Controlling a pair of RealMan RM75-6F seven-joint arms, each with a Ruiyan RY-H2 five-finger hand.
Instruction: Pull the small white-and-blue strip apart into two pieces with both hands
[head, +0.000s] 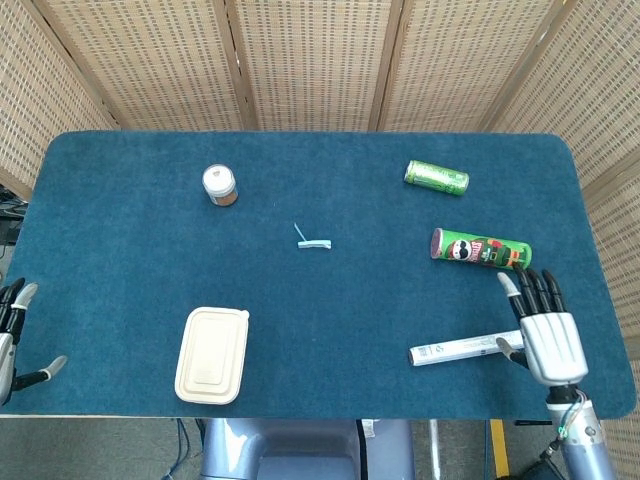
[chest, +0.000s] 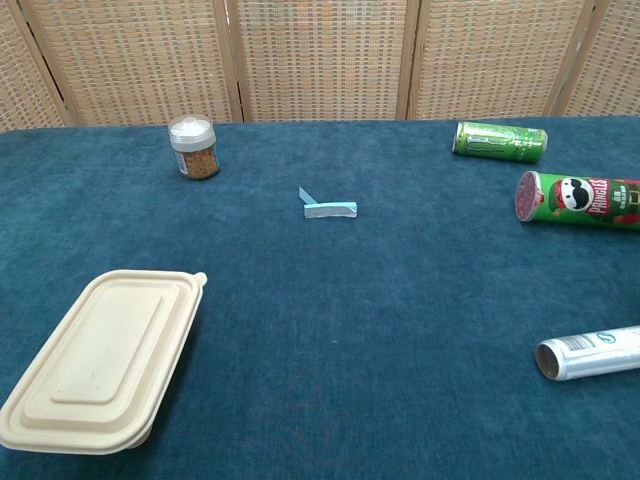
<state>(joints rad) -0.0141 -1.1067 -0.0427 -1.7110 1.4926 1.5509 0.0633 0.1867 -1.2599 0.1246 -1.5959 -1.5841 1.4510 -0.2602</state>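
Observation:
The small white-and-blue strip (head: 314, 241) lies near the middle of the blue table, one end bent upward; the chest view shows the strip (chest: 328, 207) too. My right hand (head: 541, 327) hovers at the front right, fingers spread and holding nothing, over the right end of a white tube. My left hand (head: 14, 335) peeks in at the left edge, fingers apart and empty. Both hands are far from the strip. Neither hand appears in the chest view.
A spice jar (head: 220, 185) stands at the back left. A green can (head: 436, 178) and a green crisp tube (head: 480, 249) lie at the right. The white tube (head: 462, 348) lies front right. A beige lidded box (head: 213, 354) sits front left.

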